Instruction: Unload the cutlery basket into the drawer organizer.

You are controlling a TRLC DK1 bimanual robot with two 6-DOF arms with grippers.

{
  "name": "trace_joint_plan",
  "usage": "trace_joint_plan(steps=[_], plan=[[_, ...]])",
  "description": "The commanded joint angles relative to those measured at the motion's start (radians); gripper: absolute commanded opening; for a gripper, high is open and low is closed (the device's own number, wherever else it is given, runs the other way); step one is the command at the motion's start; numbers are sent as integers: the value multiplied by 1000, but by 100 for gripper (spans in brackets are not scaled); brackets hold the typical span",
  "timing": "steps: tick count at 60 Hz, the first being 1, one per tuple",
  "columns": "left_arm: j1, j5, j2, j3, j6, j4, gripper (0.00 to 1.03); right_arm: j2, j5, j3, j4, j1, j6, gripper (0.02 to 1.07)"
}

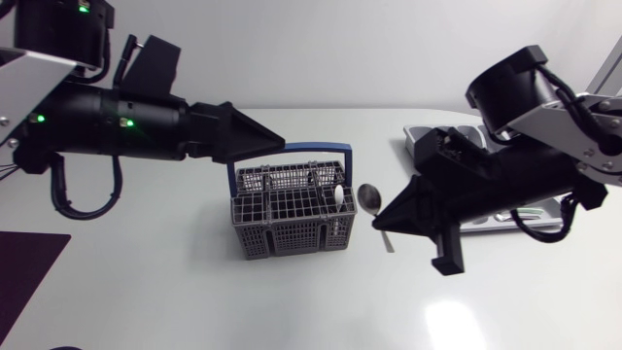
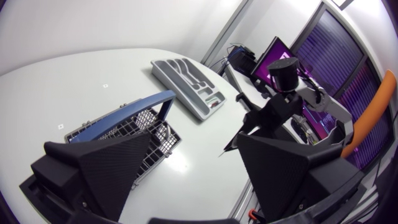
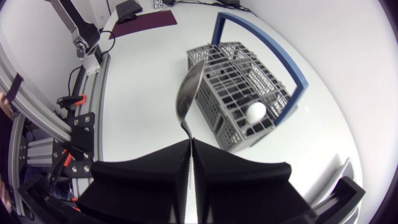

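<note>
The grey wire cutlery basket (image 1: 292, 212) with a blue handle (image 1: 290, 152) stands mid-table. A white utensil end (image 1: 338, 194) sticks up inside it. My left gripper (image 1: 276, 146) hovers by the handle's left part, and in its wrist view its fingers (image 2: 106, 168) stand wide apart and open, holding nothing, above the basket (image 2: 124, 132). My right gripper (image 1: 381, 220) is to the right of the basket, shut on the handle of a metal spoon (image 1: 369, 199). In the right wrist view the spoon (image 3: 186, 93) points up from the closed fingertips (image 3: 189, 163). The grey drawer organizer (image 1: 420, 136) lies at the right, mostly hidden by my right arm.
A dark purple mat (image 1: 24, 277) lies at the table's front left corner. The organizer (image 2: 186, 78) holds several long compartments and lies beyond the basket in the left wrist view. Bare white table surrounds the basket.
</note>
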Motion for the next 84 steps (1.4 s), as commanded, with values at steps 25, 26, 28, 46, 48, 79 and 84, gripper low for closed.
trace_joint_plan(steps=[25, 26, 28, 46, 48, 79, 84], plan=[[-126, -160, 158, 114, -29, 9, 99, 45, -45, -51, -110, -425, -440, 8], [-131, -161, 161, 116, -28, 5, 99, 50, -45, -51, -110, -432, -449, 8], [-143, -177, 174, 123, -23, -5, 99, 57, -43, -51, -110, -453, -470, 8], [-246, -359, 245, 145, 17, -22, 99, 215, 1, 26, -107, -689, -737, 8], [-247, -372, 253, 148, 17, -22, 99, 243, 11, 37, -98, -712, -765, 8], [-270, -485, 317, 142, 40, -13, 99, 568, 212, 210, 258, -867, -929, 8], [-273, -493, 323, 142, 43, -13, 99, 601, 230, 233, 275, -876, -935, 8]])
